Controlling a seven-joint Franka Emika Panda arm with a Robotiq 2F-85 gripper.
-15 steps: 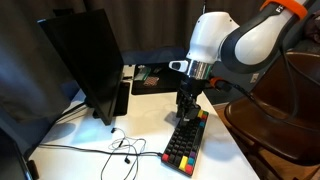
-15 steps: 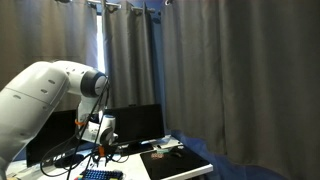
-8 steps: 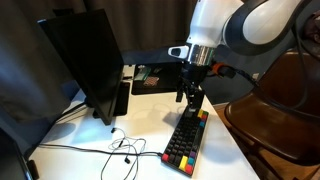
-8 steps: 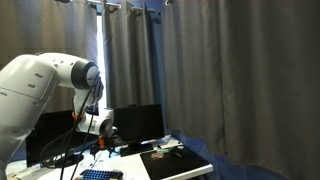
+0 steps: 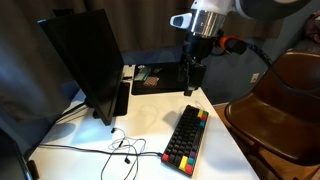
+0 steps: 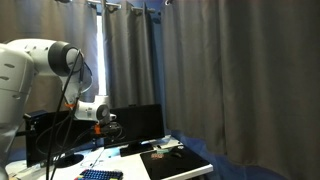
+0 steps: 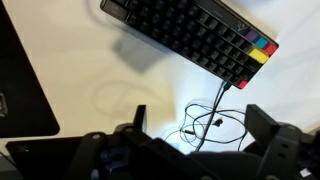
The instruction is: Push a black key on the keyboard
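Keyboard [image 5: 187,137]: flat on white bench [image 5: 140,125], close to the edge beside the chair [image 5: 280,100]; long axis runs from the front edge toward the back, slightly slanted; black keys in the middle, coloured keys at the ends and one long side; wrist view shows it [image 7: 190,38] lying diagonally, coloured end to the right; thin cable [image 7: 215,115] just beside that end. Gripper [image 5: 190,88]: hangs above the keyboard's far end, not touching; fingers apart in wrist view [image 7: 197,118]. Monitor [image 5: 85,60]: toward the opposite edge.
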